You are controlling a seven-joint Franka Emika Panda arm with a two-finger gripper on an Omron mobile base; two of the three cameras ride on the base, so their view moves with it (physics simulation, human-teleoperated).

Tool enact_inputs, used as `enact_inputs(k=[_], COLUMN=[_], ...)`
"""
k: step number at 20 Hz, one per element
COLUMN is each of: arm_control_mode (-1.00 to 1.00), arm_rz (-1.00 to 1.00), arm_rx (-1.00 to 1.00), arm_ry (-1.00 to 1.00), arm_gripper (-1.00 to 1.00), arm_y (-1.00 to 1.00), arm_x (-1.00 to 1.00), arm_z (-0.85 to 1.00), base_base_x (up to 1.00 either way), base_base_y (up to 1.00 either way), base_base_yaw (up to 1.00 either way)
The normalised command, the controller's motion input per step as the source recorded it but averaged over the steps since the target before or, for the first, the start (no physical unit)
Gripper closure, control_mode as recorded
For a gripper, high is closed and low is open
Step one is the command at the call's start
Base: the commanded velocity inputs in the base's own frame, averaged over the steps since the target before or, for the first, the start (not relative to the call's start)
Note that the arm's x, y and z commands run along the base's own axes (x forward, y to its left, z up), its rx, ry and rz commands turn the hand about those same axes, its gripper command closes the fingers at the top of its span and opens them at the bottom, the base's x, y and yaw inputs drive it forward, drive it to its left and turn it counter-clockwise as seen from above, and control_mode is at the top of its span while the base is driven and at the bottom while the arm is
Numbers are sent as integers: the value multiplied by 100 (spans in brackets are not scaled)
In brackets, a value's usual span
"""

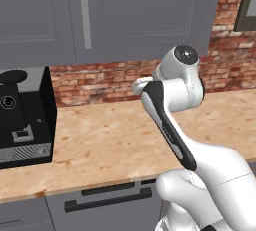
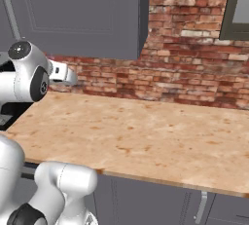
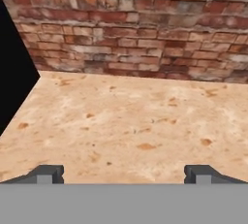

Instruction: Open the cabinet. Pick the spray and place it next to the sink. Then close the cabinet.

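Above the wooden surface (image 1: 105, 135), the cabinet (image 1: 145, 15) hangs on the wall with its door flat and shut, its long silver handle (image 1: 85, 15) upright near the door's left edge. High over the bare wood and facing the brick wall (image 3: 145, 34), the tool (image 3: 124, 173) has its two dark fingertips (image 3: 46, 173) spread wide apart with nothing between them. At the left end of the surface stands a black coffee machine (image 1: 22, 117), probably the black shape at the hand view's left edge.
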Motion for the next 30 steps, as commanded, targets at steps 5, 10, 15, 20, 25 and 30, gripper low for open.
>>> enact_inputs(k=[5,10,15,20,25,30], arm_control_mode=[-100,-100,-100,-100,-100,-100], arm_rz=[0,0,4,6,11,6], arm_rx=[0,0,0,0,0,-1], arm_ry=[-4,0,0,2,1,0], arm_gripper=[-100,-100,-100,-100,-100,-100], arm_y=[29,18,0,4,4,0], arm_x=[0,0,-12,-10,-33,-31], arm_z=[0,1,11,42,55,20], base_base_x=[0,0,0,0,0,0], base_base_y=[0,0,0,0,0,0], base_base_yaw=[0,0,0,0,0,0])
